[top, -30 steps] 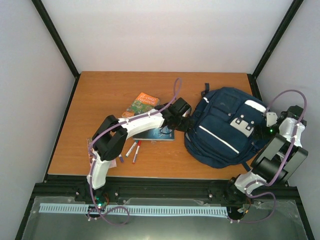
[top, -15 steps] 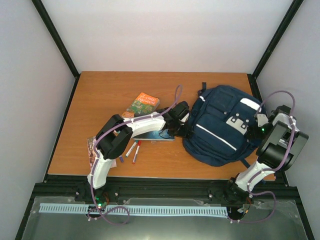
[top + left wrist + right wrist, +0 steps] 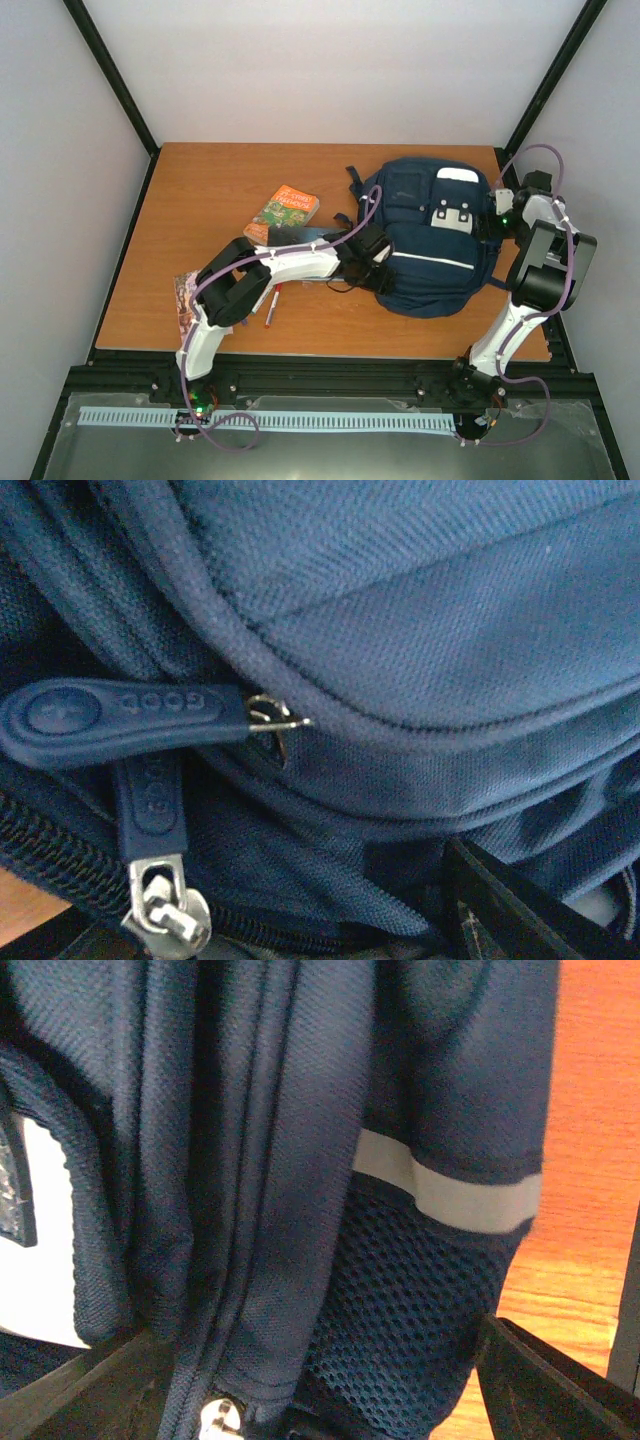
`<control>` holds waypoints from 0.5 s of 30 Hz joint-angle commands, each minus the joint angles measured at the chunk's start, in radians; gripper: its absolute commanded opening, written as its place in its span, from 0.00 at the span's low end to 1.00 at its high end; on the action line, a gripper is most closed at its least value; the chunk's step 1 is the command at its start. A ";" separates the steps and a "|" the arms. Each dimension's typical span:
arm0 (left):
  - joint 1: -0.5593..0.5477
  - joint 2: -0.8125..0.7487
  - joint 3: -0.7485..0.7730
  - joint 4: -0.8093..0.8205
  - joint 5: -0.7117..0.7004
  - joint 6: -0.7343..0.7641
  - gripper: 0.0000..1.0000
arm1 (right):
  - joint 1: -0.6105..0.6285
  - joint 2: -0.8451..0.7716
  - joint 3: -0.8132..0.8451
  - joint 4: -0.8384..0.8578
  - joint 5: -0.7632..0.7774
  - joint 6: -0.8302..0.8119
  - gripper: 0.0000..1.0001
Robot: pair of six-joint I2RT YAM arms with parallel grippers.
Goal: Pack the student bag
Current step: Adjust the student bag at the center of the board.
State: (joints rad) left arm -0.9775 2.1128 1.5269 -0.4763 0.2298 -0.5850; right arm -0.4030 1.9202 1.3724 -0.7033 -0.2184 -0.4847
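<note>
**Spotter A:** Nearest you, at the table's (image 3: 200, 180) near left edge, a colourful flat packet (image 3: 185, 300) lies partly under your left arm. A pen (image 3: 271, 305) lies just right of it.

**Spotter B:** Then comes the student bag (image 3: 430, 255), on the table's right half. Its front panel faces up and its long axis runs roughly from the near edge to the far edge. One white stripe (image 3: 435, 262) crosses it from side to side.

**Spotter A:** Your left gripper (image 3: 372, 255) is at the bag's left side. Its own camera shows navy fabric and one dark finger (image 3: 500, 910), so you cannot tell whether it is clamped.

**Spotter B:** Any writing?

**Spotter A:** Two rubber zip pulls (image 3: 110, 712) carry raised letters, but I cannot read them with certainty.

**Spotter B:** Your right gripper (image 3: 487, 220) is at the bag's far right side. Its fingers (image 3: 540, 1380) stand wide apart and the bag's mesh side fills the gap. Whether they are squeezing it, you cannot tell.

**Spotter A:** Farthest, mid-table, lies an orange-and-green book (image 3: 285, 208). Its cover title is too small to read.
</note>
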 commanded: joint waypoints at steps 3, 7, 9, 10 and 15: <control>-0.022 -0.111 -0.032 -0.079 -0.081 0.063 0.72 | 0.000 -0.049 0.043 0.006 -0.036 0.062 0.85; -0.018 -0.244 -0.050 -0.139 -0.172 0.112 0.79 | -0.003 -0.155 0.035 0.001 0.003 0.083 0.87; -0.011 -0.292 -0.056 -0.173 -0.230 0.113 0.81 | 0.000 -0.225 0.023 -0.010 -0.005 0.100 0.87; -0.004 -0.317 -0.063 -0.184 -0.246 0.108 0.83 | 0.008 -0.265 0.015 -0.021 -0.021 0.106 0.87; 0.065 -0.491 -0.219 -0.145 -0.242 0.061 0.92 | 0.160 -0.429 -0.060 -0.101 -0.095 0.079 0.88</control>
State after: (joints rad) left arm -0.9642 1.7283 1.4109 -0.5999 0.0246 -0.5087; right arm -0.3702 1.5951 1.3712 -0.7288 -0.2401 -0.4023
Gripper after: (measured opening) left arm 0.893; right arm 0.874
